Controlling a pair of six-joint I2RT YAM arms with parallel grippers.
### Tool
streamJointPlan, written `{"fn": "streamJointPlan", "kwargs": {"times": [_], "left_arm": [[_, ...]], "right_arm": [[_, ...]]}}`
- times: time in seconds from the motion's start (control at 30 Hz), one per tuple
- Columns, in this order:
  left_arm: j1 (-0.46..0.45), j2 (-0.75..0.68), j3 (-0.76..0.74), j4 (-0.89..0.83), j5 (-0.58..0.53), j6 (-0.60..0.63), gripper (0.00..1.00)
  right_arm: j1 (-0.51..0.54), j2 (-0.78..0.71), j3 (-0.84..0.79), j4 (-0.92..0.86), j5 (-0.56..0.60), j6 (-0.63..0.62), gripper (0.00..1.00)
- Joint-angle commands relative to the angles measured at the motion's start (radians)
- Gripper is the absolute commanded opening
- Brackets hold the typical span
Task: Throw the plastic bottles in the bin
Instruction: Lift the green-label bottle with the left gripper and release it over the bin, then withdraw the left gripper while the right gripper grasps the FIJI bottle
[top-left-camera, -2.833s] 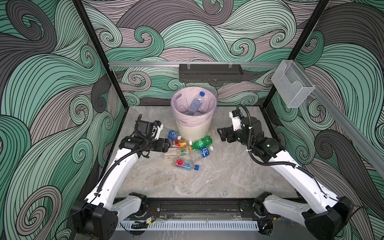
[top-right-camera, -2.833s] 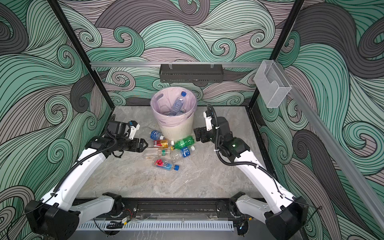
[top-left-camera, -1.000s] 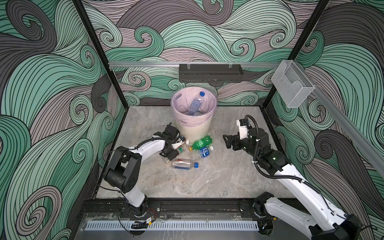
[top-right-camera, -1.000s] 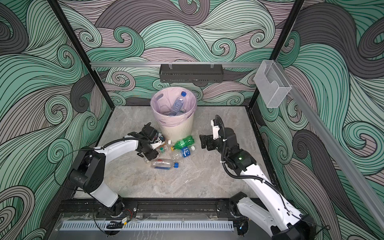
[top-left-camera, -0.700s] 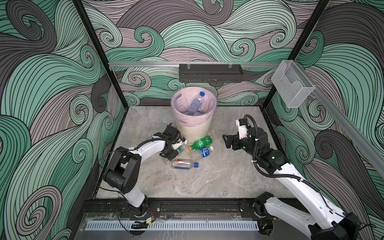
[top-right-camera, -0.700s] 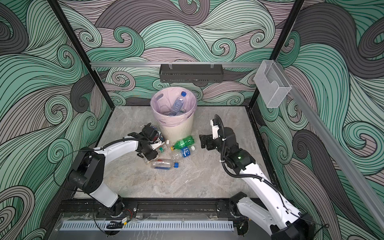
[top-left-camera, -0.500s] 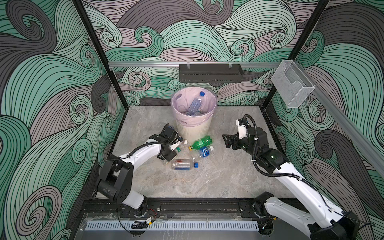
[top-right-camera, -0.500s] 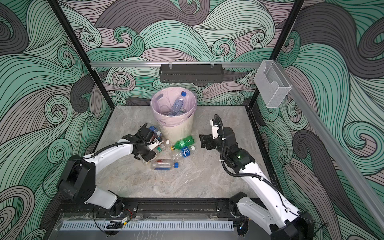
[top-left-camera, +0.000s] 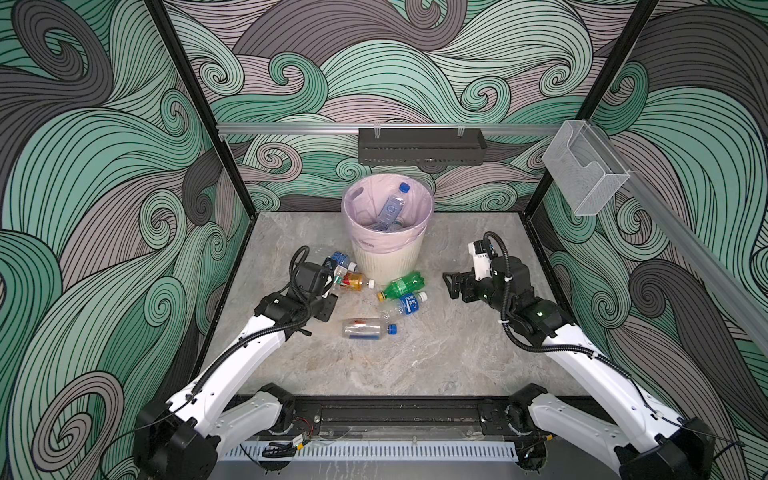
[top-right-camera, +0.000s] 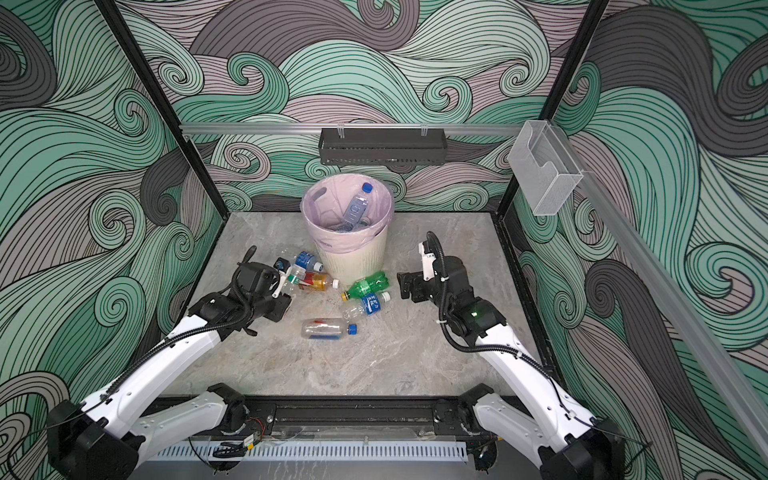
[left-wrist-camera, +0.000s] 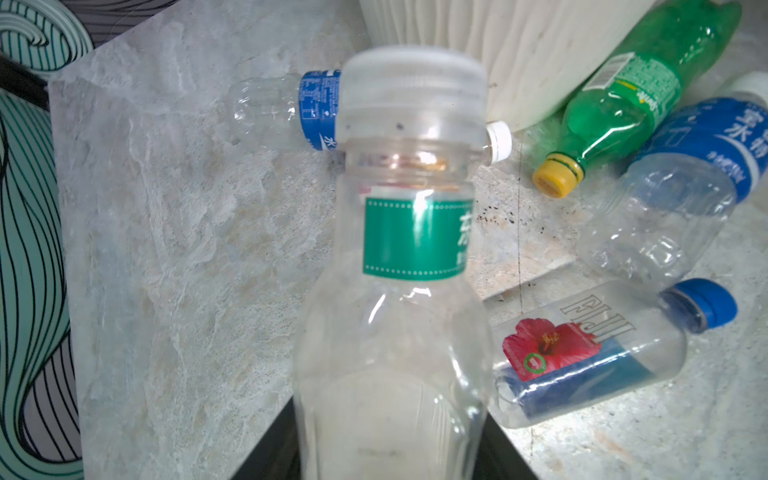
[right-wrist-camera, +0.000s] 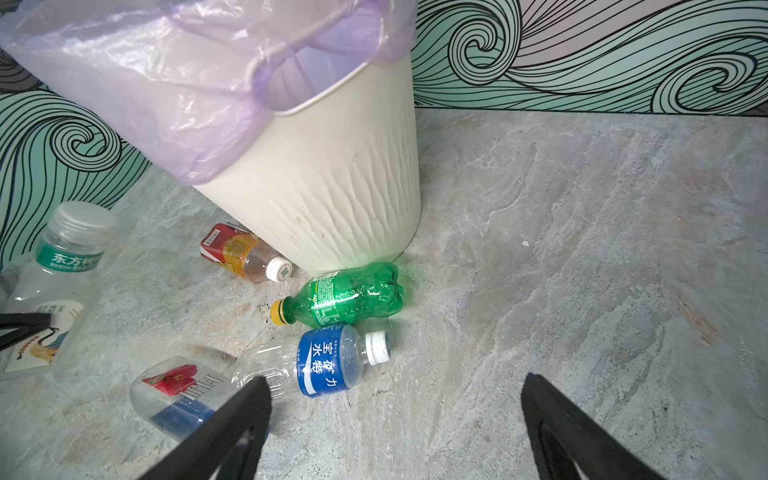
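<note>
My left gripper (top-left-camera: 332, 283) (left-wrist-camera: 386, 457) is shut on a clear bottle with a green label and white cap (top-left-camera: 338, 274) (left-wrist-camera: 399, 257), just left of the bin (top-left-camera: 388, 259). The cream bin has a pink liner, and a blue-capped bottle (top-left-camera: 392, 205) leans inside it. On the floor in front lie a green bottle (top-left-camera: 402, 286), a blue-label bottle (top-left-camera: 405, 304), a Fiji bottle (top-left-camera: 365, 328), an orange-tinted one (top-left-camera: 353, 282) and another blue-label one (top-left-camera: 341, 259). My right gripper (top-left-camera: 451, 286) (right-wrist-camera: 395, 380) stands open and empty to the right of the green bottle (right-wrist-camera: 345, 299).
A black shelf (top-left-camera: 422, 146) hangs on the back wall above the bin. A clear wall-mounted box (top-left-camera: 584, 178) sits at the right. Black frame posts mark the back corners, and a black rail (top-left-camera: 395, 411) runs along the front edge.
My left gripper has closed on the green-label bottle, its arm lying lower. The right arm has hardly moved.
</note>
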Motion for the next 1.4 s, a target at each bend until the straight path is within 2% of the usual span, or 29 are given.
{"fn": "streamJointPlan", "kwargs": {"times": [0.0, 0.17, 0.3, 0.43, 0.53, 0.63, 0.73, 0.8, 0.83, 0.9, 0.97, 1.07, 1.2, 1.3, 1.37], "left_arm": [[-0.004, -0.061, -0.015, 0.037, -0.041, -0.162, 0.48], [-0.004, -0.148, -0.017, 0.063, -0.053, -0.219, 0.48], [-0.004, -0.100, 0.156, 0.025, 0.024, -0.181, 0.48], [-0.004, 0.091, 0.510, -0.008, 0.118, -0.104, 0.54], [-0.001, 0.343, 0.873, -0.077, 0.253, -0.041, 0.54], [0.003, 0.602, 1.245, -0.151, 0.361, -0.053, 0.55], [0.002, 0.817, 1.583, -0.317, 0.358, -0.067, 0.76], [0.002, 0.871, 1.672, -0.396, 0.332, -0.063, 0.77], [0.002, 0.864, 1.652, -0.409, 0.321, -0.061, 0.78], [0.002, 0.791, 1.512, -0.361, 0.305, -0.060, 0.78], [0.003, 0.660, 1.278, -0.228, 0.285, -0.060, 0.82], [0.019, 0.467, 1.011, -0.104, 0.239, -0.086, 0.89], [0.062, 0.256, 0.771, -0.088, 0.199, -0.083, 0.90], [0.092, 0.113, 0.592, -0.112, 0.094, -0.072, 0.93], [0.115, 0.042, 0.511, -0.151, 0.071, -0.072, 0.94]], "right_arm": [[-0.004, 0.013, 0.025, -0.013, -0.023, -0.006, 0.94], [-0.004, 0.019, 0.045, -0.030, -0.040, -0.016, 0.94], [-0.005, 0.012, 0.050, -0.044, -0.041, -0.022, 0.95], [-0.004, -0.010, 0.040, -0.046, -0.040, -0.010, 0.95], [-0.004, -0.026, 0.038, -0.051, -0.043, -0.003, 0.95], [-0.005, -0.040, 0.042, -0.100, -0.055, -0.002, 0.95], [-0.004, -0.055, 0.036, -0.123, -0.099, 0.001, 0.95], [-0.003, -0.057, 0.033, -0.130, -0.204, -0.021, 0.95], [-0.002, -0.052, 0.033, -0.136, -0.261, -0.034, 0.95], [0.003, -0.042, 0.031, -0.141, -0.320, -0.049, 0.95], [0.015, -0.030, 0.028, -0.135, -0.350, -0.073, 0.95], [0.037, 0.006, 0.047, -0.132, -0.358, -0.100, 0.95], [0.093, 0.068, 0.084, -0.124, -0.360, -0.141, 0.95], [0.142, 0.133, 0.110, -0.116, -0.357, -0.175, 0.95], [0.177, 0.183, 0.135, -0.127, -0.345, -0.199, 0.95]]}}
